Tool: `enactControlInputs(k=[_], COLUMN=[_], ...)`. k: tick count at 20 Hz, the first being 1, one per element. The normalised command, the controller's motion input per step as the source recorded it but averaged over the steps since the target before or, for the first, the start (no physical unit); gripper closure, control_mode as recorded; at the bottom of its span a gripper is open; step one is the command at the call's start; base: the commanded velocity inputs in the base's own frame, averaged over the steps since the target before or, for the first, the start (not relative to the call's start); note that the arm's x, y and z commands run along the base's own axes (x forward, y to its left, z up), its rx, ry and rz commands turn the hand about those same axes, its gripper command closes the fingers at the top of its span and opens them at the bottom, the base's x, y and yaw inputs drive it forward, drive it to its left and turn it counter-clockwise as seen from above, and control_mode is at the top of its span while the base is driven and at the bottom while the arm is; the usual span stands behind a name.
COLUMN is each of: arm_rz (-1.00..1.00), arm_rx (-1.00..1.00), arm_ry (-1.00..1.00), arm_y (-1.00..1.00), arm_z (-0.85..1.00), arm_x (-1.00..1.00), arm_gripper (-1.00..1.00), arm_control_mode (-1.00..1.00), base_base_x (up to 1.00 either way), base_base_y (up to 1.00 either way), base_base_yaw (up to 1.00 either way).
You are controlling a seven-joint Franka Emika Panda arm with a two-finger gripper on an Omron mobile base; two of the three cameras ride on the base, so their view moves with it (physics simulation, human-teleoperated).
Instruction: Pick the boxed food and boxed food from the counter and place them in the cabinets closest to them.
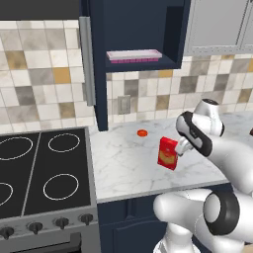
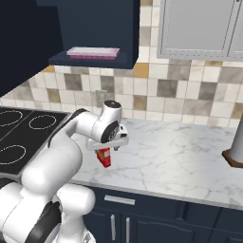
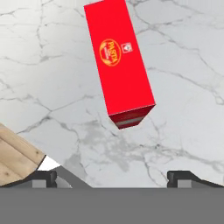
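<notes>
A red boxed food (image 1: 168,153) with a yellow-orange picture stands on the white marble counter (image 1: 123,163), near its front edge. My gripper (image 1: 182,147) hovers close above and to the right of it. In the right base view the gripper (image 2: 108,146) sits just over the box (image 2: 104,158). The hand view looks down on the box (image 3: 120,65), which lies ahead of the gripper (image 3: 116,177). The jaws stand wide open with nothing between them. Up behind hangs an open navy cabinet (image 1: 138,24).
A pink tray (image 1: 134,55) lies on the open cabinet's shelf, and its door (image 1: 87,59) is swung out to the left. A small orange disc (image 1: 142,132) lies on the counter behind the box. A black stove (image 1: 42,168) is at left. A grey cylinder (image 2: 236,142) stands far right.
</notes>
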Motion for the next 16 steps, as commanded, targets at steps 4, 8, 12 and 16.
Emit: enactControlInputs(k=[4,8,12,16], arm_rz=[0.04,0.00,0.00,0.00], arm_rx=[0.07,0.04,0.05,0.08], arm_ry=[-0.01,0.00,-0.03,-0.01], arm_y=[0.00,0.00,0.00,0.00], arm_z=[-0.03,0.00,-0.03,-0.08], arm_x=[0.00,0.00,0.00,0.00], arm_gripper=[-1.00,-1.00,-1.00,-1.00], arm_control_mode=[-1.00,-1.00,-1.00,-1.00], base_base_x=[0.00,0.00,0.00,0.00], base_base_y=[0.00,0.00,0.00,0.00], base_base_yaw=[0.00,0.00,0.00,0.00])
